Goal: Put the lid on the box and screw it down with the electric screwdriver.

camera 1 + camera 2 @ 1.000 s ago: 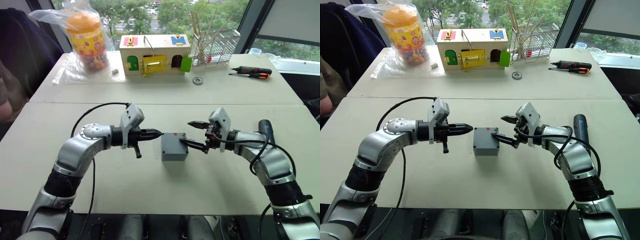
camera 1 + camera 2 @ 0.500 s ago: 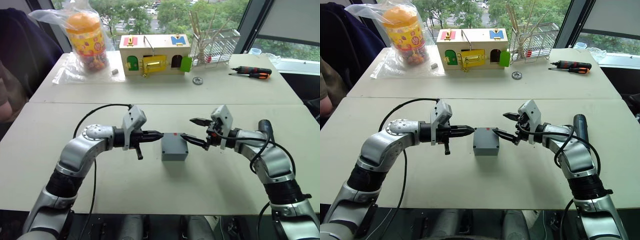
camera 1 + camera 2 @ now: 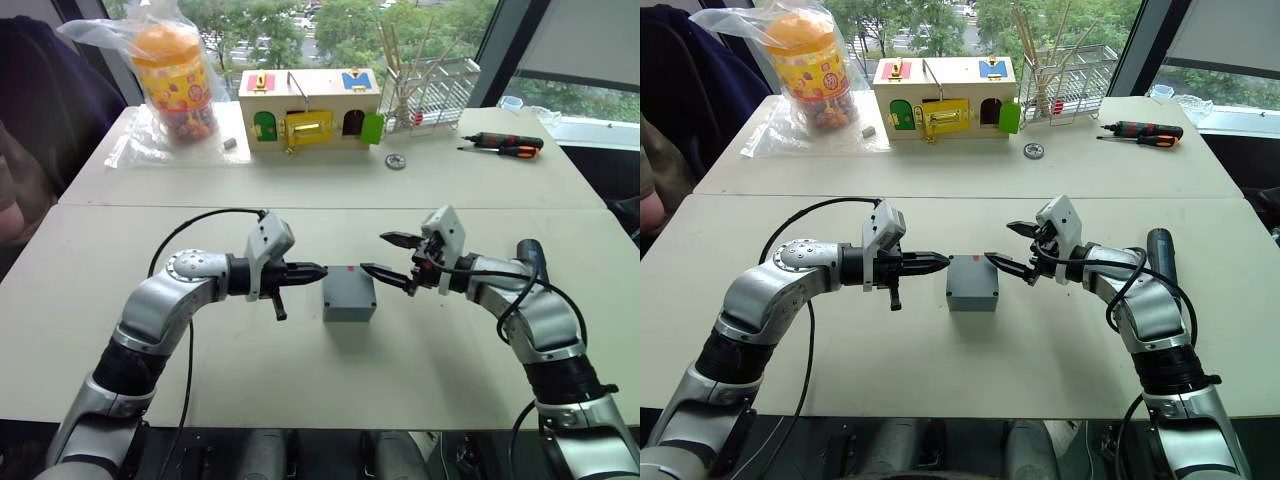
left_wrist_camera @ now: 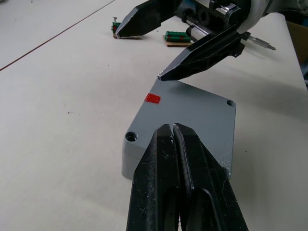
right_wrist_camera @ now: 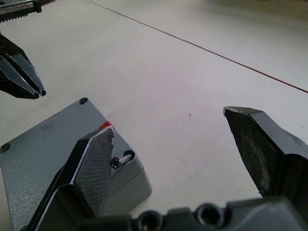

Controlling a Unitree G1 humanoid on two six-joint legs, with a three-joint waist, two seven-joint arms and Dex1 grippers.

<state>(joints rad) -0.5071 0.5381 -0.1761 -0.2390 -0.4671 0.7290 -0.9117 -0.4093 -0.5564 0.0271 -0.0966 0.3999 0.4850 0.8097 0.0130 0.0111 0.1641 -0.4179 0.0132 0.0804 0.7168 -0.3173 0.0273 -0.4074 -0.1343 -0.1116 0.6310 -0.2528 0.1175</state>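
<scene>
Right gripper [image 3: 388, 257] hovers at the box's edge, fingers spread; left gripper [image 3: 313, 270], pressed together, has edged up beside it. Lid [image 4: 192, 115] sits on, mid-table. Screwdriver [image 3: 531, 254] lies far right: first set the tilted screw upright in its corner hole, keeping the box steady.

Two pale counters [image 3: 300, 390] pushed together with a thin line between them, big windows [image 3: 300, 30] behind, green trees outside, daylight coming in, a grey blind [image 3: 590, 40] at one side
</scene>
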